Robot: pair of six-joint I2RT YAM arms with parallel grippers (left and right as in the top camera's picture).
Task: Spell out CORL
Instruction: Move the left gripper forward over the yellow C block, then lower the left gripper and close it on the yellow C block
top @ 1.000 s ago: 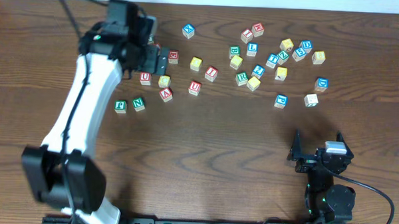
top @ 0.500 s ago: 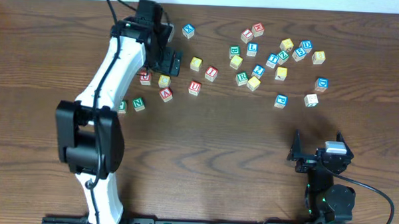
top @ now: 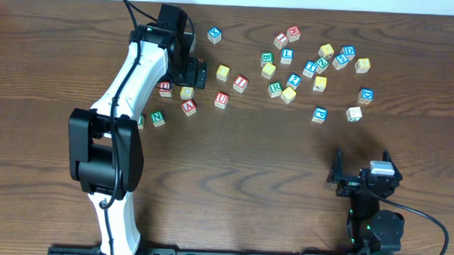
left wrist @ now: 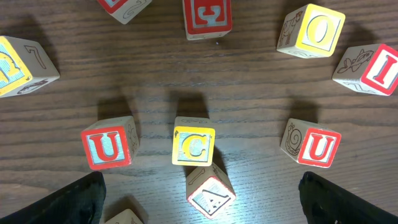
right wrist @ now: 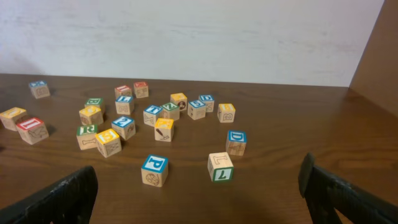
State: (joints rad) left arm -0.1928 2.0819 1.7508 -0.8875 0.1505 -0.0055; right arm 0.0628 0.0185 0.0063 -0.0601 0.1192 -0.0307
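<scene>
My left gripper (top: 197,72) (left wrist: 200,186) hangs open over the left cluster of cubes, holding nothing. Just ahead of its fingers stands the yellow C cube (left wrist: 193,145) (top: 186,92), with a tilted red A cube (left wrist: 210,193) touching its near side. The yellow O cube (left wrist: 317,31) (top: 223,72) lies farther off to the right. The green R cube (top: 274,89) (right wrist: 86,130) and the blue L cube (top: 288,55) sit in the right cluster. My right gripper (top: 360,166) (right wrist: 196,180) rests open near the front right, empty and well short of the cubes.
Red U cubes (left wrist: 107,149) (left wrist: 317,147) flank the C. A red I cube (left wrist: 376,68) lies beside the O. A blue P cube (right wrist: 154,170) and a green-edged cube marked L and 7 (right wrist: 221,167) stand nearest the right gripper. Several other cubes are scattered across the back.
The left arm has swung right and its open gripper has moved over the C cube's cluster, mostly in the first half second. The right arm has not moved.
</scene>
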